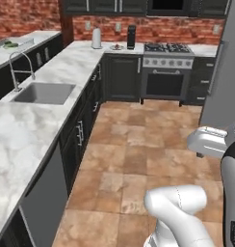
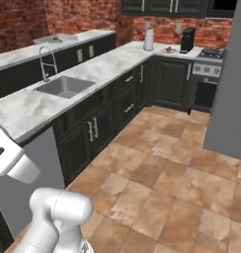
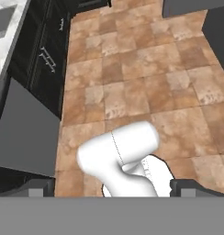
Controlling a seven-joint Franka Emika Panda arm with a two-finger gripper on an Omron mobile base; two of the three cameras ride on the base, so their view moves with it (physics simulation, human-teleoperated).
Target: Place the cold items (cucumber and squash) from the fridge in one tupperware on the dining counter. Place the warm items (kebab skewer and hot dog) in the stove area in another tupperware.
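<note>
In the hand view my gripper (image 3: 114,187) is open; its two dark fingertips (image 3: 40,187) stand far apart at the bottom with nothing between them, looking down at the tiled floor. The closed grey fridge (image 1: 224,72) stands at the right; cucumber and squash are hidden. The stove (image 1: 167,54) is at the back wall. On the counter left of it lies a small plate (image 1: 116,47) with something too small to name. A shallow light container (image 1: 13,44) with something green sits on the far left counter, perhaps a tupperware.
A long marble counter (image 1: 23,125) with a sink (image 1: 45,92) and faucet (image 1: 17,70) runs along the left over dark cabinets. A white kettle (image 1: 96,37) and a black coffee machine (image 1: 131,36) stand near the stove. Tiled floor (image 1: 138,144) lies open ahead.
</note>
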